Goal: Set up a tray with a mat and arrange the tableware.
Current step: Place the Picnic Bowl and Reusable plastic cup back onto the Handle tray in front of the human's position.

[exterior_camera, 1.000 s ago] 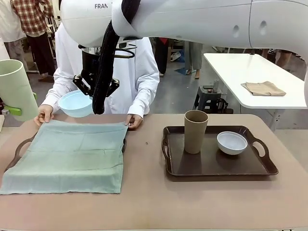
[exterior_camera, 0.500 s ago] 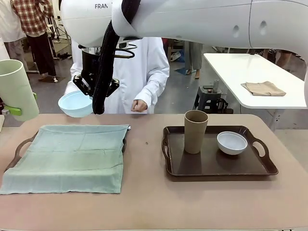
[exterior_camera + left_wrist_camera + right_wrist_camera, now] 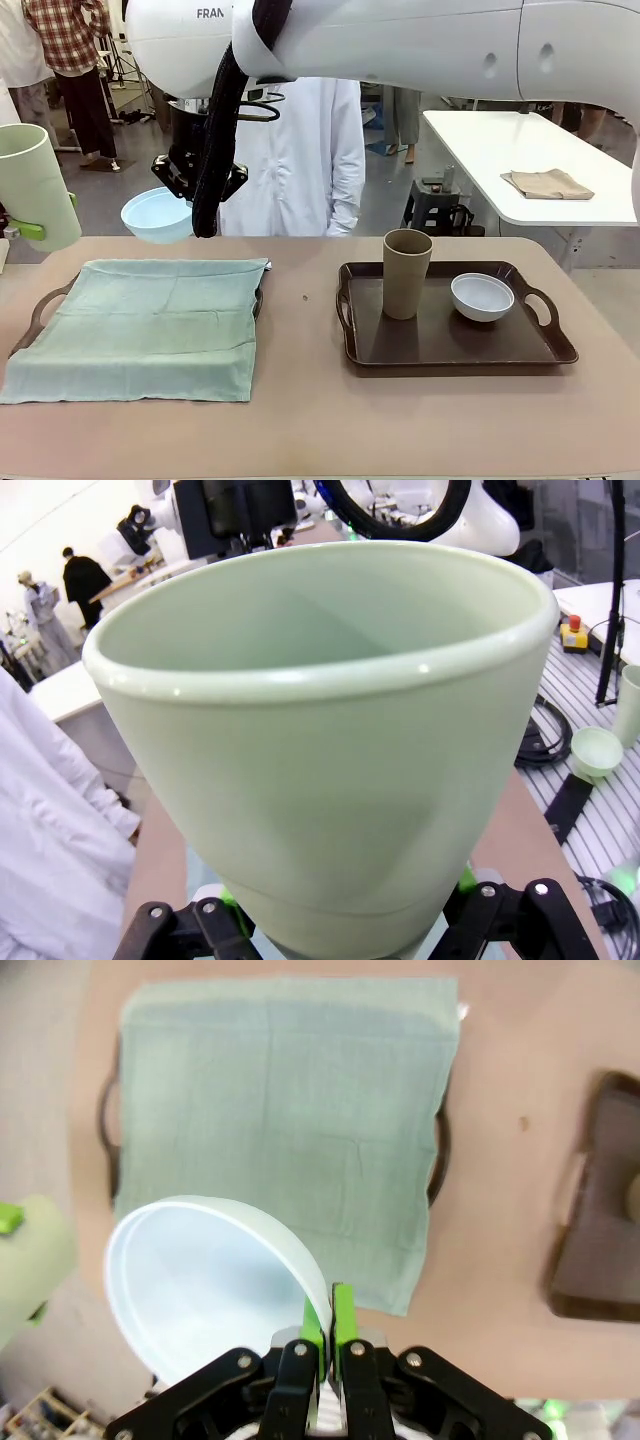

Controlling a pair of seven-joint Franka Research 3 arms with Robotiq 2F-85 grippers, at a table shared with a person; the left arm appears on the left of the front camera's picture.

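My right gripper [image 3: 182,196] reaches across to the far left and is shut on the rim of the light blue bowl [image 3: 156,216], holding it tilted in the air above the far edge of the green mat [image 3: 140,325]. In the right wrist view its pads [image 3: 342,1322] pinch the bowl [image 3: 200,1280] over the mat [image 3: 290,1130]. The mat covers the left tray [image 3: 36,318]. My left gripper [image 3: 25,229] holds the pale green cup [image 3: 35,185] at the left edge; the cup [image 3: 330,740] sits tilted between the fingers [image 3: 225,898]. The brown cup [image 3: 406,272] and whitish bowl [image 3: 482,296] stand on the right tray [image 3: 545,350].
A person in a white coat [image 3: 300,160] stands behind the table's far edge, hands off the table. The bare tabletop [image 3: 300,330] runs between the two trays and along the front. A second white table [image 3: 520,150] stands at the back right.
The person has lifted both hands off the mat's far edge and stepped back upright. Both grippers and what they hold have stayed in place.
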